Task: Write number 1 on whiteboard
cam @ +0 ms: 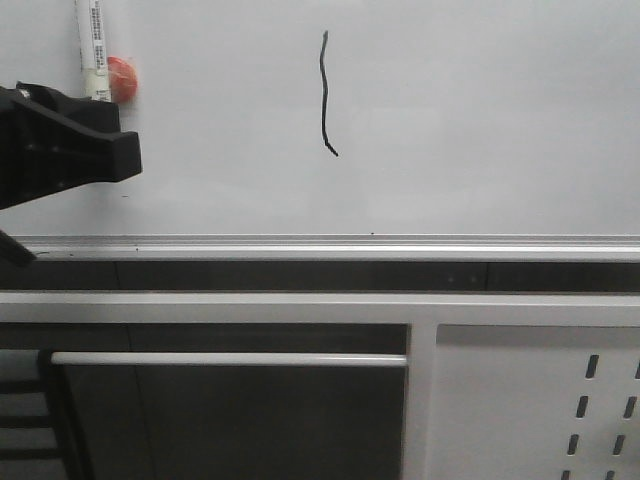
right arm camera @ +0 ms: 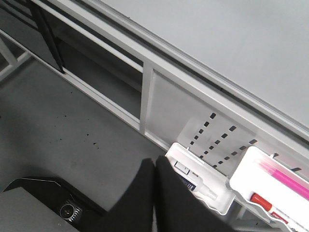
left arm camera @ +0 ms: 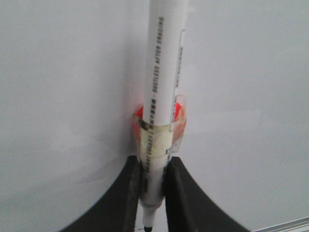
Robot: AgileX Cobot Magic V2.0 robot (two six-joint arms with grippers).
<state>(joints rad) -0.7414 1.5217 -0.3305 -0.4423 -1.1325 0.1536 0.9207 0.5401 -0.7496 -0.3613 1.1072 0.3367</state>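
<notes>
A: Where is the number 1 [cam: 325, 93]?

B: It is on the whiteboard [cam: 480, 120], at about the middle and up high in the front view. It is a thin black line that goes up and down. It wiggles a little and has a tiny hook at the bottom.

A: What is the left gripper [left arm camera: 152, 193] doing?

B: It is squeezing a white marker [left arm camera: 161, 96]. The two black fingers [left arm camera: 186, 193] press the marker from both sides, near its tip end. The marker has a round orange-red thing behind it, just past the fingers.

A: Is the marker near the line?

B: No. In the front view the left gripper [cam: 60, 145] and the marker [cam: 93, 50] are at the far left of the board, well apart from the line.

A: And the right gripper [right arm camera: 155, 193]?

B: Its two black fingers are pressed together with nothing between them. It hangs off the board, over the grey floor [right arm camera: 67, 140].

A: What is next to it?

B: A white tray [right arm camera: 203, 183] with small things in it, and another white tray [right arm camera: 263, 176] holding a pink pen [right arm camera: 285, 179]. Behind them is a white metal panel with holes [right arm camera: 212, 135].
</notes>
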